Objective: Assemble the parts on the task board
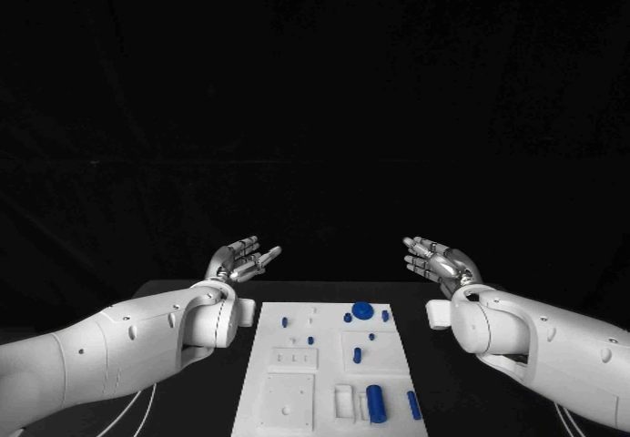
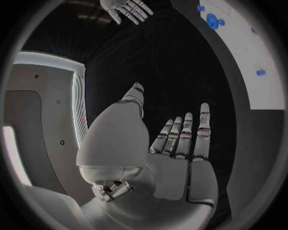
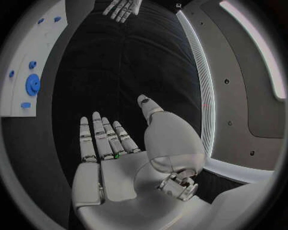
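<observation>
The white task board [image 1: 296, 364] lies in the middle of the black table, between my two arms. On it sit several blue parts: a round disc [image 1: 362, 310] near the far end, a thick cylinder [image 1: 376, 402] and a slimmer peg [image 1: 413, 405] near the front. My left hand [image 1: 246, 260] is raised beyond the board's far left corner, fingers straight and apart, holding nothing. My right hand [image 1: 439, 261] is raised beyond the far right corner, also spread and empty. The left wrist view shows the flat open left palm [image 2: 174, 153]; the right wrist view shows the right palm [image 3: 114, 163] and the blue disc [image 3: 31, 84].
Small blue pegs [image 1: 385, 316] stand by the disc, and white raised blocks [image 1: 288, 401] sit at the board's near end. The black table [image 1: 446, 401] stretches on both sides of the board. In each wrist view the other hand [image 2: 127, 9] shows far off.
</observation>
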Available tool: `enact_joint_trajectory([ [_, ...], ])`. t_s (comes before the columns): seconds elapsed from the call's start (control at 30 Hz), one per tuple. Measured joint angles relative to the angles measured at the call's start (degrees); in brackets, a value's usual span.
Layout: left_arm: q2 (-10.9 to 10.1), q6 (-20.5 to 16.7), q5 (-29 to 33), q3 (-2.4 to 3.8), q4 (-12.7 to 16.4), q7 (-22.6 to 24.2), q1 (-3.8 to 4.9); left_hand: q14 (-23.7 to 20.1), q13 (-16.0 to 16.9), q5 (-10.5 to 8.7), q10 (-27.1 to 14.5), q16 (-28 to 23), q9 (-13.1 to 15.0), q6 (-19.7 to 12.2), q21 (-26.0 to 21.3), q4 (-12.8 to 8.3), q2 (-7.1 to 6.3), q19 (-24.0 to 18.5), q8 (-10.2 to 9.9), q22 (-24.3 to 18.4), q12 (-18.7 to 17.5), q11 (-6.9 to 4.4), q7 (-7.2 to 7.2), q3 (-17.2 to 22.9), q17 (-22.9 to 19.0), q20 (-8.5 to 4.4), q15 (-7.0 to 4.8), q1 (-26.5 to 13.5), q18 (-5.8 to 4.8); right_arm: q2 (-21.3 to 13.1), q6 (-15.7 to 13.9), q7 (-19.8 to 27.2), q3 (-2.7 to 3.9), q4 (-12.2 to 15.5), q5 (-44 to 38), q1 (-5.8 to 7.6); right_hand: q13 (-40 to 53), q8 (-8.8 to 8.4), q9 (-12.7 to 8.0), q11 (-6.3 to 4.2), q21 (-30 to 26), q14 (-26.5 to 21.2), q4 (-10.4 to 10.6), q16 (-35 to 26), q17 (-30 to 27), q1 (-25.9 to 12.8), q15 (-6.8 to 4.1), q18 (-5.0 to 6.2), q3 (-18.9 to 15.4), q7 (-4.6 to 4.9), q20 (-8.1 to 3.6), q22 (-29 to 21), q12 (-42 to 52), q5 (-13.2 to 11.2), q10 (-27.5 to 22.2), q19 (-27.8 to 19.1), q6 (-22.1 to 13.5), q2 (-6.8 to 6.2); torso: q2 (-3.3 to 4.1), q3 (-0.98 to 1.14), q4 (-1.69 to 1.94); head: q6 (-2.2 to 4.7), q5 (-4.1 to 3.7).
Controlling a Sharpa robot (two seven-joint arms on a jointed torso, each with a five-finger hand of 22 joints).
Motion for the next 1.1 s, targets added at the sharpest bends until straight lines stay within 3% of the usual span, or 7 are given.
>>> enact_joint_trajectory([
  [0.2, 1.79, 3.5, 0.42, -2.3, -5.35, -2.86, 2.82, 1.29, 0.08, 0.22, 1.16, 0.41, 0.08, 1.13, 0.0, 0.57, -0.4, 1.41, 0.0, 0.15, 0.25, 0.35, 0.29, 0.14, 0.1, 0.38, 0.26, 2.4, 0.9, 0.86, 8.36, -5.64, 0.93, -5.27, -2.28, 1.12, 0.06, 0.0, 0.13, 0.39, 0.22, 1.54, -0.89, 0.0, 0.09, 2.53, 0.31, 0.0, 0.37, 0.28, -0.14, 0.1, 0.22, 0.0, 1.23, 1.33, 1.37, -0.31, -0.02, -0.01, -0.02, 0.03, 0.03],
  [0.47, 1.56, 5.97, 0.7, -2.71, -5.47, -4.66, 3.38, 4.14, 0.17, 0.21, 3.36, 0.41, 0.2, 3.15, 0.46, 0.45, 0.3, 2.38, 0.18, 0.23, 0.24, 0.83, 1.25, 0.26, 0.21, 0.29, 0.39, 3.1, 0.89, 1.64, 13.53, -9.37, 1.19, -8.63, -7.94, 1.51, 0.3, 0.27, 0.37, 0.58, 0.77, 7.27, -4.04, 0.26, 0.34, 6.03, 0.85, -1.41, 0.46, 0.63, -1.75, 0.42, 0.46, 0.0, 5.75, 6.46, 6.36, -0.94, -0.03, -0.03, 0.01, -0.47, 0.41],
  [0.57, 1.05, 6.81, 0.73, -2.73, -4.98, -4.91, 3.38, 13.98, 0.53, 1.16, 10.9, 0.89, 0.51, 10.31, 1.89, -4.8, 3.96, 4.88, 0.4, 0.55, 0.67, 1.98, 2.58, 1.35, 0.64, -0.64, 1.36, 2.6, 0.88, 1.97, 13.56, -9.77, 1.16, -9.54, -15.15, 1.5, 0.53, 0.63, 0.59, 0.27, 1.79, 12.34, -5.7, 0.61, 0.55, 6.96, 0.41, -1.42, 0.95, 0.84, -3.01, 0.78, 0.5, 0.47, 11.07, 11.61, 11.07, -1.13, -0.04, -0.05, 0.04, -1.16, 0.7],
  [0.63, 0.72, 7.32, 0.73, -2.73, -4.57, -5.01, 3.38, 19.0, 0.76, 2.05, 17.15, 1.19, 0.69, 14.97, 3.08, -8.54, 6.2, 6.44, 0.81, 0.83, 0.67, 2.31, 2.89, 1.36, 0.78, -2.2, 1.59, 2.74, 0.88, 2.34, 13.55, -9.9, 1.16, -9.98, -19.83, 1.49, 0.7, 0.64, 0.74, -0.18, 2.52, 15.82, -6.56, 0.61, 0.71, 7.27, -0.32, -1.91, 1.63, 0.7, -3.98, 0.94, 0.83, 0.76, 14.89, 15.27, 14.68, -1.45, -0.03, -0.1, 0.05, -1.55, 0.87],
  [0.67, 0.5, 7.6, 0.7, -2.73, -4.31, -5.06, 3.38, 23.43, 0.98, 2.96, 23.43, 1.85, 0.97, 20.33, 4.73, -11.07, 7.86, 9.0, 1.07, 1.4, 0.91, 2.44, 3.14, 1.12, 1.01, -4.76, 1.88, 3.09, -0.84, 2.58, 13.55, -9.93, 1.16, -10.2, -22.27, 1.49, 0.76, 0.91, 0.84, -0.54, 3.13, 18.22, -7.09, 0.95, 0.86, 7.48, -0.88, -2.28, 2.16, 0.58, -4.72, 1.11, 0.83, 1.15, 17.14, 17.75, 17.06, -1.65, -0.01, -0.12, 0.07, -1.78, 0.94],
  [0.83, -1.17, 10.11, 0.38, -2.73, -1.92, -5.22, 3.7, 33.15, 1.02, 4.23, 32.26, 3.52, 1.34, 30.13, 10.03, -15.56, 10.76, 15.2, 1.5, 3.62, 1.22, 1.53, 3.07, 1.95, 1.48, -10.55, -1.24, 4.7, -4.52, 3.76, 13.81, -9.96, 1.18, -11.14, -35.51, 1.5, 0.92, 1.29, 1.21, -2.22, 6.73, 29.25, -9.48, 2.45, 2.06, 7.93, -4.27, -2.29, 4.55, -0.09, -8.36, 2.02, 1.06, 2.23, 24.38, 28.68, 25.23, -2.11, 0.22, -0.29, 0.23, -2.72, 1.15],
  [1.1, -4.26, 13.71, -0.84, -2.72, 4.14, -5.11, 5.03, 34.49, 1.01, 4.22, 33.16, 3.29, 1.33, 30.49, 13.77, -16.98, 10.65, 13.75, 1.5, 5.85, 1.22, 1.23, 3.07, 2.43, 1.44, -12.01, -1.94, 3.74, -5.79, 5.91, 15.58, -9.83, 1.2, -12.31, -55.02, 1.57, 1.01, 1.29, 1.33, -4.53, 13.57, 41.92, -12.26, 8.94, 8.66, 8.23, -8.57, -2.29, 6.01, -1.13, -13.3, 4.73, 1.06, 2.89, 30.92, 42.62, 32.26, -2.41, 1.55, -0.8, 1.16, -3.31, 0.35],
])
